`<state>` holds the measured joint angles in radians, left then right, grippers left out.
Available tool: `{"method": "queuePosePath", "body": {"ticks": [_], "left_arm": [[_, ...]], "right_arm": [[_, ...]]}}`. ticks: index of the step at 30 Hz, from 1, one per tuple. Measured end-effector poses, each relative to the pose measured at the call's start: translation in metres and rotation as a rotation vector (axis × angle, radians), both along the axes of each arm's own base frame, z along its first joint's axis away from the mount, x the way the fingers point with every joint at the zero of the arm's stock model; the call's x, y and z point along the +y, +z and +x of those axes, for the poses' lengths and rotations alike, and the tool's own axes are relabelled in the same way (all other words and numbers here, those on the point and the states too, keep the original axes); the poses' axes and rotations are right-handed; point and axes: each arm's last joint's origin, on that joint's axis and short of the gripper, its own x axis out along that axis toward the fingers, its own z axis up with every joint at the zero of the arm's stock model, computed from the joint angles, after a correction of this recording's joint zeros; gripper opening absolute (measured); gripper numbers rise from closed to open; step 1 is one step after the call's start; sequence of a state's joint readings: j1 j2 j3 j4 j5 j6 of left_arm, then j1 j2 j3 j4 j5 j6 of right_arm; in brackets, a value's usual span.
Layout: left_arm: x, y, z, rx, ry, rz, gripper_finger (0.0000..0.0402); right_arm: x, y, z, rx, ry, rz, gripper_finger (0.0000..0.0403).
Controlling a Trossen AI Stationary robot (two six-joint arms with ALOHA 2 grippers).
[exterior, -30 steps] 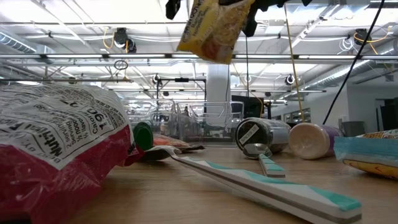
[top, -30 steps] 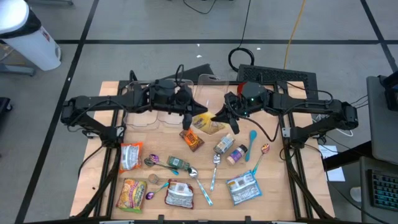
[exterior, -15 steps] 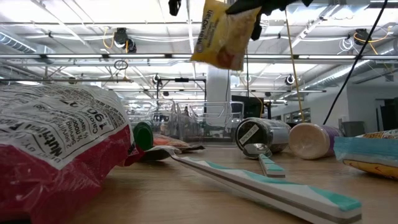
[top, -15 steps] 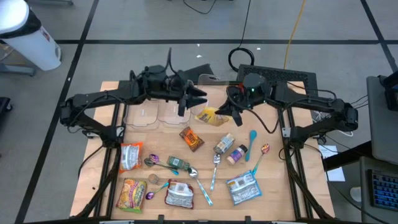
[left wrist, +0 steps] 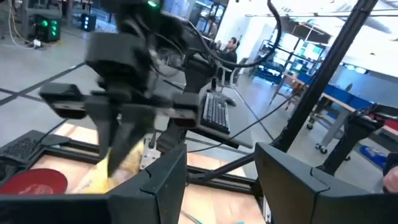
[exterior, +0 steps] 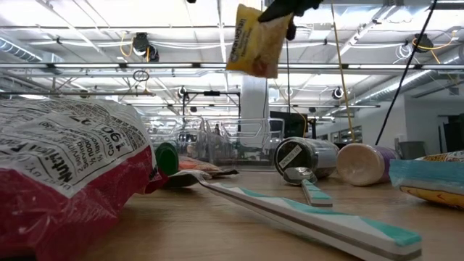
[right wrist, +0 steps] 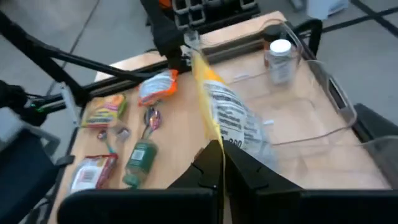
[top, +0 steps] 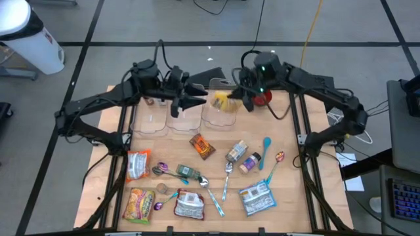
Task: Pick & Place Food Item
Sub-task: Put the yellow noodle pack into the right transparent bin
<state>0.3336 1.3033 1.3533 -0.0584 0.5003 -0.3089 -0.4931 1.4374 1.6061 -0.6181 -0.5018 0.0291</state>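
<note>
A yellow and white snack packet hangs high over the rightmost of three clear bins at the table's far side. My right gripper is shut on it. The low view shows the packet dangling below that gripper. My left gripper stands open just left of the packet, pointing level at it, with nothing between its fingers. In the left wrist view the packet shows blurred ahead, under the right gripper. My right gripper pinches one thin edge of the packet between its two fingers. The fingers come from the table's right side, slanting a little downward. The packet is lifted clear and hangs below the fingers, out over the clear bin.
Loose goods cover the near half of the table: a brown bar, two jars, spoons and several packets. A red disc lies at the far right. A small jar stands in one bin.
My left gripper has opened, let go of the packet and drawn back up and toward the far left. My right gripper has carried the packet up and toward the far edge, from over the table's middle to above the clear bins.
</note>
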Motion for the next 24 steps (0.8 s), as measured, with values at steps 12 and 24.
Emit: {"method": "queuePosePath", "body": {"ticks": [12, 24], "left_arm": [[-0.006, -0.002, -0.010, 0.071, -0.083, -0.021, 0.0198], [0.000, -0.006, -0.013, 0.099, -0.086, 0.004, 0.0198]], "right_arm": [[-0.073, -0.005, 0.033, 0.081, 0.002, -0.024, 0.0000], [-0.124, -0.048, 0.034, 0.164, 0.015, -0.023, 0.0000]]}}
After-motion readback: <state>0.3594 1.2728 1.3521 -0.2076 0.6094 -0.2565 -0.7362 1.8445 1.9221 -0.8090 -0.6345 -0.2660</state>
